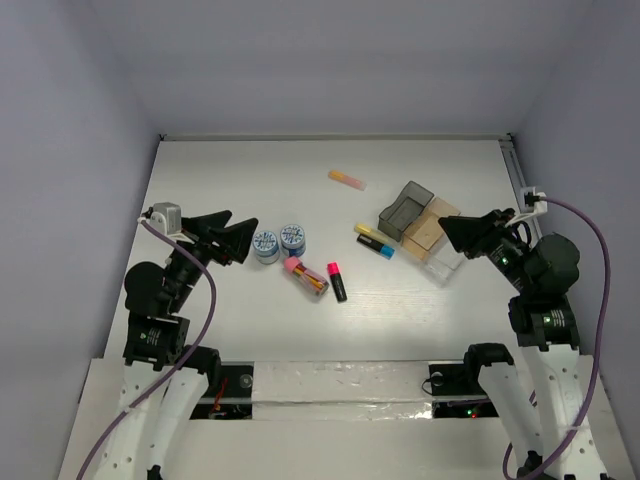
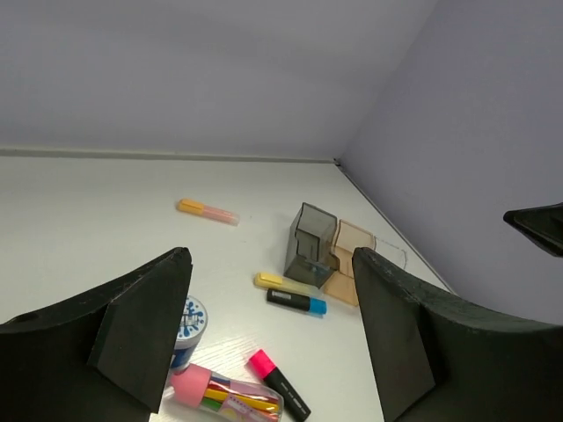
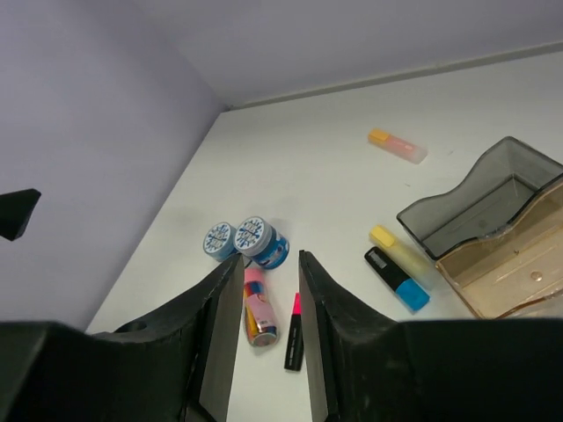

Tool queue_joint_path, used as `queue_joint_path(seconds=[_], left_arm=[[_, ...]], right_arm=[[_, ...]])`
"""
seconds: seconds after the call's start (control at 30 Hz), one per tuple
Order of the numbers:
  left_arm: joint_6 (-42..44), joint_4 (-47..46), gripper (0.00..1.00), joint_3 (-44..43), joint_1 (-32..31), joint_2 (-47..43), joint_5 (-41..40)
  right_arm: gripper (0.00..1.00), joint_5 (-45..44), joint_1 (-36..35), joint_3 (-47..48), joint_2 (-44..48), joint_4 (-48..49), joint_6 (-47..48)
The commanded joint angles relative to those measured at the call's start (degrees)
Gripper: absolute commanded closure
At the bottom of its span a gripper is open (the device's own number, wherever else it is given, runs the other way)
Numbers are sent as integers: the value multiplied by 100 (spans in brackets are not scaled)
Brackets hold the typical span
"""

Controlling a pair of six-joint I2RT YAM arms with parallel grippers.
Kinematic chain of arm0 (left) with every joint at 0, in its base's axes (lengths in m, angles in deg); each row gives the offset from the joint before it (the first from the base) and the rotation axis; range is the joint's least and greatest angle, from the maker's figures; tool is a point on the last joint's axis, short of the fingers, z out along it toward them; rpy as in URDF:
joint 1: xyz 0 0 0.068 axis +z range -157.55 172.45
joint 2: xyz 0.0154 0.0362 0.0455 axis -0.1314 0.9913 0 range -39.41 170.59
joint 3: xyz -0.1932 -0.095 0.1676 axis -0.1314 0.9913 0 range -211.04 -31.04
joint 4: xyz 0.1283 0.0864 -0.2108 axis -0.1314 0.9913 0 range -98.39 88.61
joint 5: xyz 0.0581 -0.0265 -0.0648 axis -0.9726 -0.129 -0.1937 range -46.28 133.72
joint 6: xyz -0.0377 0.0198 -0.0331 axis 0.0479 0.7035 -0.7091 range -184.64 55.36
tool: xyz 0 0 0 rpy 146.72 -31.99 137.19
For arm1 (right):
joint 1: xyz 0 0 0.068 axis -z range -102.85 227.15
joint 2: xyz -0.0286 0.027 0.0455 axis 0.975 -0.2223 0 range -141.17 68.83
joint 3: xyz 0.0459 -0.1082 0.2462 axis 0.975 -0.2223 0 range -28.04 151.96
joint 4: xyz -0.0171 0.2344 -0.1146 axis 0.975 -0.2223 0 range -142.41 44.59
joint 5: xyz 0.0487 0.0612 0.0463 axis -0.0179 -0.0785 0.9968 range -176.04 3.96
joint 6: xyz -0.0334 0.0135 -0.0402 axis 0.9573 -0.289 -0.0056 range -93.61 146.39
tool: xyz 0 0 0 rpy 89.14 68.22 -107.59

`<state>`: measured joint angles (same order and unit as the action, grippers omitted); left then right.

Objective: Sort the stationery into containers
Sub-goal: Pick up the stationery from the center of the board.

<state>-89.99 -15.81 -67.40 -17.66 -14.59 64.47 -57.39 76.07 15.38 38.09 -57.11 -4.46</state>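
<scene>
Two blue-and-white tubs (image 1: 266, 245) (image 1: 293, 238) stand mid-table, just right of my open, empty left gripper (image 1: 243, 228) (image 2: 271, 255). In front of them lie the pink-capped tube of sticks (image 1: 306, 278) and the pink-capped black marker (image 1: 337, 282). The yellow marker (image 1: 368, 233) and the blue marker (image 1: 376, 247) lie side by side next to the joined trays: dark grey (image 1: 405, 209), tan (image 1: 428, 230), clear (image 1: 445, 262). The pale orange marker (image 1: 347, 179) lies alone further back. My right gripper (image 1: 447, 228) (image 3: 270, 257) hovers over the trays, jaws slightly apart and empty.
Grey walls close the table at the back and on both sides. A metal rail (image 1: 517, 170) runs along the right edge. The arm bases stand at the near edge.
</scene>
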Motion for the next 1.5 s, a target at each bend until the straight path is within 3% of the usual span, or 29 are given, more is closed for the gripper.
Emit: queue_joint_path(seconds=[0.0, 0.07, 0.2, 0.27, 0.37, 0.4, 0.43, 0.5, 0.63, 0.8, 0.87, 0.9, 1.0, 1.03, 1.2, 1.47], left_arm=[[196, -59, 30, -257, -17, 84, 52], [188, -93, 30, -205, -17, 41, 60], [188, -199, 34, -204, -17, 40, 34], [223, -58, 43, -302, -17, 84, 34], [275, 56, 66, -266, -17, 41, -106], [345, 144, 73, -293, -17, 75, -185], [398, 414, 87, -397, -17, 119, -255], [495, 671, 99, -442, -17, 181, -492], [539, 926, 100, -249, -17, 102, -643], [697, 1190, 100, -293, -17, 6, -1046], [750, 1199, 100, -328, -17, 14, -1178], [776, 1225, 100, -345, -17, 58, -1275], [794, 1313, 100, -381, -17, 93, -1276], [794, 1296, 100, -372, -17, 85, -1284], [838, 1278, 98, -416, -17, 173, -1171], [838, 1226, 76, -381, -17, 94, -1030]], right_arm=[[62, 238, 38, 62, 7, 511, -70], [63, 352, 38, 35, -80, 634, -114], [99, 546, 38, 70, -274, 801, -228], [100, 677, 38, -8, -414, 1064, -333], [100, 871, -76, -114, -757, 1425, -501], [100, 845, -268, -123, -836, 1478, -518], [100, 697, -426, -123, -1037, 1582, -475], [100, 433, -1082, -36, -1301, 1601, -265], [100, -822, -2278, 456, -2267, 1188, 351], [99, -1413, -3212, 957, -3823, 1276, 623], [88, -1765, -3616, 1343, -4271, 1223, 896], [72, -1861, -3740, 1466, -4717, 1232, 975], [38, -2152, -4162, 2029, -5605, 1188, 1361], [32, -2326, -4242, 2169, -5809, 1031, 1510], [24, -2530, -4497, 3196, -6900, 644, 1854], [14, -2706, -4673, 4200, -7938, -77, 2399]])
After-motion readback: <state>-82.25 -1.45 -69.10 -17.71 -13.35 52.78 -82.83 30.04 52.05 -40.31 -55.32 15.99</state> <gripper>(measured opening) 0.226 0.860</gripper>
